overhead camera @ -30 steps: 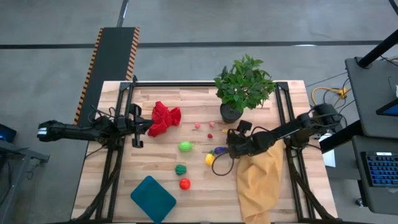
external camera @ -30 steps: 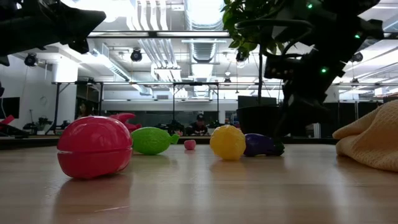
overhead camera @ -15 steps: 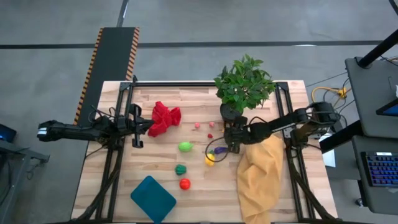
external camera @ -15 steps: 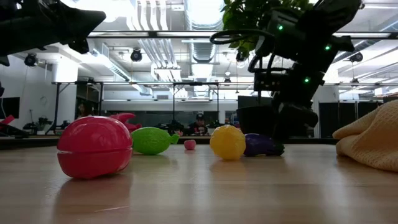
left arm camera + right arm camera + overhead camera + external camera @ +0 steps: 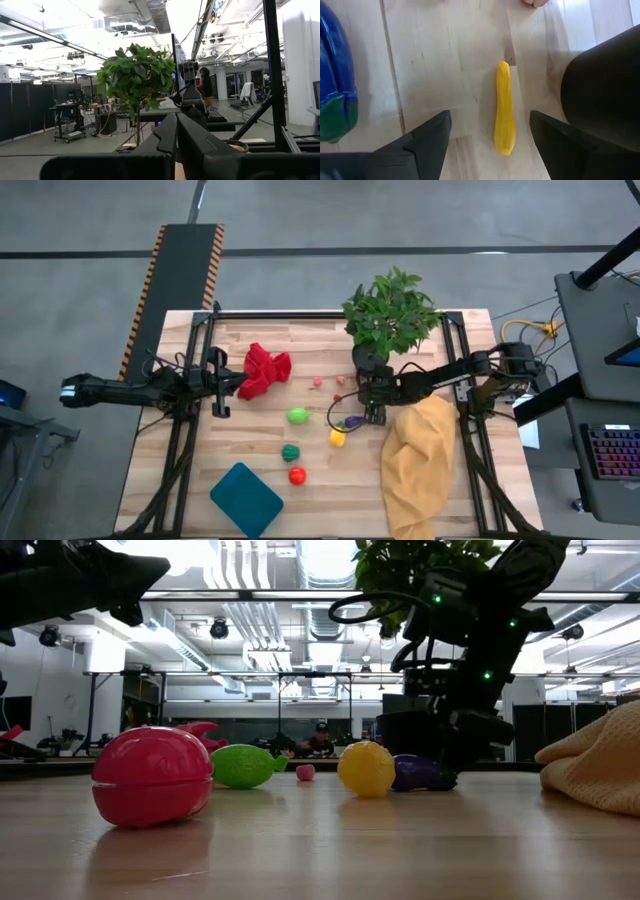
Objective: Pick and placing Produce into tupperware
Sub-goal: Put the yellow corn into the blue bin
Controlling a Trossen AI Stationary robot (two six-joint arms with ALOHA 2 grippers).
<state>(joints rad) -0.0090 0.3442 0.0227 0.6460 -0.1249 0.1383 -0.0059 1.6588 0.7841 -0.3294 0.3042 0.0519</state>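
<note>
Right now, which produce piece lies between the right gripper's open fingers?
The slim yellow piece, lying flat on the wood between the right gripper fingers; the purple piece sits off to one side.

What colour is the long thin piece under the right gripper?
Yellow; the long thin piece shows best in the right wrist view.

Bare wood flanks the yellow banana (image 5: 504,107); plant pot (image 5: 368,360) and purple eggplant (image 5: 352,421) sit farther out.

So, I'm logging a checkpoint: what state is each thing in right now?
Tupperware: empty, near table's front edge.
Yellow stick: lying flat between the right gripper's fingers, not gripped.
Right gripper: open, low over the stick.
Left gripper: shut, parked at table's left.
Purple piece: on table.
Red piece: on table, outside tupperware.
Yellow cloth: crumpled.
</note>
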